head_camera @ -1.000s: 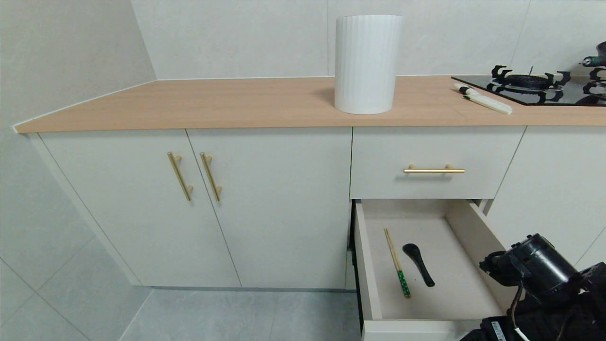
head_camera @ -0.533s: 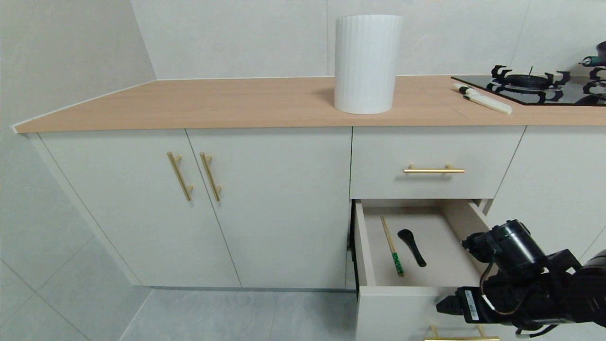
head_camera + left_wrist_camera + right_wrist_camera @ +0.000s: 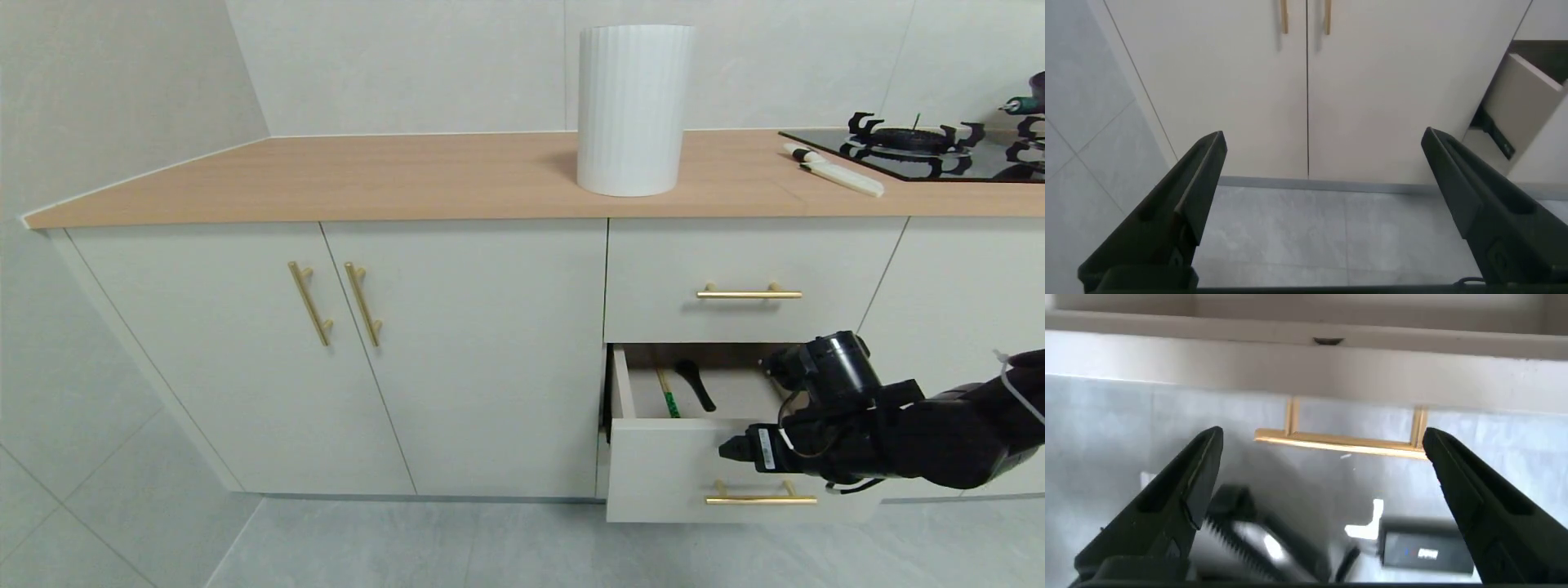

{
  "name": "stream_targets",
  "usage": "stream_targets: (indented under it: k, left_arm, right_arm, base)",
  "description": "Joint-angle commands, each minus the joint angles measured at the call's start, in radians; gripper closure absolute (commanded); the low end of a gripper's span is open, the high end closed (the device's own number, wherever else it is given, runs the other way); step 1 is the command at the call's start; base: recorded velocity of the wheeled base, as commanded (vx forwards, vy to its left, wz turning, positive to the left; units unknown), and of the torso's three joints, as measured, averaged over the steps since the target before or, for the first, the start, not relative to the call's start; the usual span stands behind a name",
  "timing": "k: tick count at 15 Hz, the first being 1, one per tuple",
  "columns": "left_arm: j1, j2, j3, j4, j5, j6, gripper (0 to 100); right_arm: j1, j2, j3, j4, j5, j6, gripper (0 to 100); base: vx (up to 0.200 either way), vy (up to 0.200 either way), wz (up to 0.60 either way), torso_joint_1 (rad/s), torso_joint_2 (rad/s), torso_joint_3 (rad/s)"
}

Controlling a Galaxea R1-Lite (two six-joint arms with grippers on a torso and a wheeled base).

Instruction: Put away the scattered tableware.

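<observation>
Left pincer (image 3: pixel 1323 145) wide open and empty, facing the cupboard doors (image 3: pixel 1306 82) above the floor (image 3: pixel 1315 237). White ribbed canister (image 3: pixel 630 110) stands on the surface (image 3: pixel 367 175). Lower drawer (image 3: pixel 669 469) partly open. Green-ended chopsticks (image 3: pixel 667 394) and black spoon (image 3: pixel 696 385) lie inside, side by side. Right pincer (image 3: pixel 1323 447) spread wide, nothing held, at the drawer front by its gold handle (image 3: pixel 1343 442).

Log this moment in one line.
lower drawer part-open | chopsticks, spoon inside | right gripper at drawer front, open | left gripper open
</observation>
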State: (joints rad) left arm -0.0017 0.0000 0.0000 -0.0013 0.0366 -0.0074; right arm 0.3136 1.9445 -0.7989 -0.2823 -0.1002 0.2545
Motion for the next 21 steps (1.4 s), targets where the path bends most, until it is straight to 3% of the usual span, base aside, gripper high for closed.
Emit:
stream_targets:
  k: [1, 8, 10, 12, 14, 21]
  left_arm:
    - [0.0, 0.0, 0.0, 0.0, 0.0, 0.0, 0]
    - [0.0, 0.0, 0.0, 0.0, 0.0, 0.0, 0]
    - [0.002, 0.0, 0.0, 0.0, 0.0, 0.0, 0]
    - [0.002, 0.0, 0.0, 0.0, 0.0, 0.0, 0]
    - [0.002, 0.0, 0.0, 0.0, 0.0, 0.0, 0]
    - [0.0, 0.0, 0.0, 0.0, 0.0, 0.0, 0]
  right_arm:
    - [-0.039, 0.091, -0.068, -0.028, 0.001, -0.024, 0]
    - [-0.11, 0.241, -0.263, -0.113, 0.001, -0.06, 0]
    - [-0.116, 0.269, -0.269, -0.17, 0.002, -0.057, 0]
    - [-0.116, 0.34, -0.258, -0.363, -0.029, -0.06, 0]
    - [-0.116, 0.367, -0.249, -0.462, -0.061, -0.061, 0]
    - [-0.116, 0.401, -0.276, -0.515, -0.084, -0.057, 0]
  base:
    - [0.0, 0.0, 0.0, 0.0, 0.0, 0.0]
    - [0.0, 0.0, 0.0, 0.0, 0.0, 0.0]
    - [0.0, 0.0, 0.0, 0.0, 0.0, 0.0]
    - [0.0, 0.0, 0.0, 0.0, 0.0, 0.0]
    - [0.0, 0.0, 0.0, 0.0, 0.0, 0.0]
    - [0.0, 0.0, 0.0, 0.0, 0.0, 0.0]
